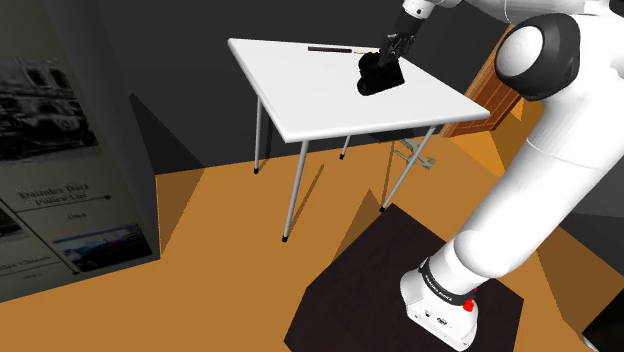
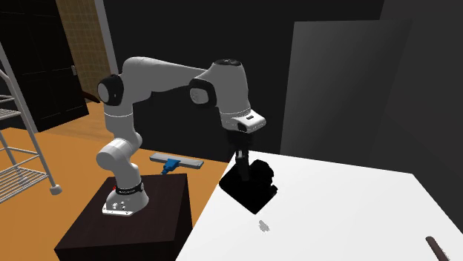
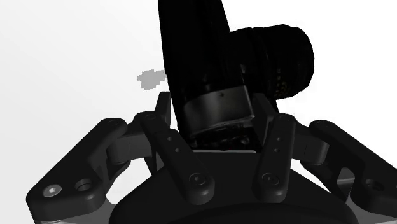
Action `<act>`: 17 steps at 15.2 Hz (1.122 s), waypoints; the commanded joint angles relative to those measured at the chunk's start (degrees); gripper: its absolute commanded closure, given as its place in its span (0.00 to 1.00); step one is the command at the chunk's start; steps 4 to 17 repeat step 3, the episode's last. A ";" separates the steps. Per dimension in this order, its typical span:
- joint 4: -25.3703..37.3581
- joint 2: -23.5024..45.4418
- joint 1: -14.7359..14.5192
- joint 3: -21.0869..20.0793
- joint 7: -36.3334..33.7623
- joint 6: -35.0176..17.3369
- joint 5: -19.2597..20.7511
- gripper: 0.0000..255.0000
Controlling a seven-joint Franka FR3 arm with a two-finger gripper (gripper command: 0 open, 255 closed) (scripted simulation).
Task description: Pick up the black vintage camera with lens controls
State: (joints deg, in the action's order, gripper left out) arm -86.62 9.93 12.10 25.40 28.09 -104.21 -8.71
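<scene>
The black vintage camera (image 1: 378, 76) hangs tilted just above the white table (image 1: 300, 95), near the edge closest to the stand. My gripper (image 1: 393, 50) comes down on it from above and is shut on its body. In the second exterior view the camera (image 2: 252, 187) hangs under the gripper (image 2: 241, 164), with a small grey shadow on the table (image 2: 356, 215) below it. In the wrist view the fingers (image 3: 172, 137) clasp the camera (image 3: 210, 70), whose lens barrel sticks out sideways over the white surface.
A thin dark stick (image 1: 330, 47) lies at the table's far edge, away from the camera. The dark stand (image 2: 126, 222) sits on an orange floor. A metal rack (image 2: 18, 141) and a flat blue-and-grey object (image 2: 176, 161) are beyond it. A poster panel (image 1: 50, 150) stands at the shoulder view's left.
</scene>
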 commanded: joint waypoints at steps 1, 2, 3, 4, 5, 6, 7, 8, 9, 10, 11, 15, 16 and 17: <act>1.91 0.30 0.23 0.09 0.07 1.54 -0.16 1.00; 2.04 0.31 0.24 0.09 0.06 1.66 -0.16 1.00; 2.05 0.32 0.24 0.09 0.06 1.66 -0.16 1.00; 2.05 0.32 0.24 0.09 0.06 1.66 -0.16 1.00; 2.05 0.32 0.24 0.09 0.06 1.66 -0.16 1.00; 2.05 0.32 0.24 0.09 0.06 1.66 -0.16 1.00; 2.05 0.32 0.24 0.09 0.06 1.66 -0.16 1.00; 2.05 0.32 0.24 0.09 0.06 1.66 -0.16 1.00; 2.05 0.32 0.24 0.09 0.06 1.66 -0.16 1.00; 2.05 0.32 0.24 0.09 0.06 1.66 -0.16 1.00; 2.05 0.32 0.24 0.09 0.06 1.66 -0.16 1.00; 2.05 0.32 0.24 0.09 0.06 1.66 -0.16 1.00; 2.05 0.32 0.24 0.09 0.06 1.66 -0.16 1.00; 2.05 0.32 0.24 0.09 0.06 1.66 -0.16 1.00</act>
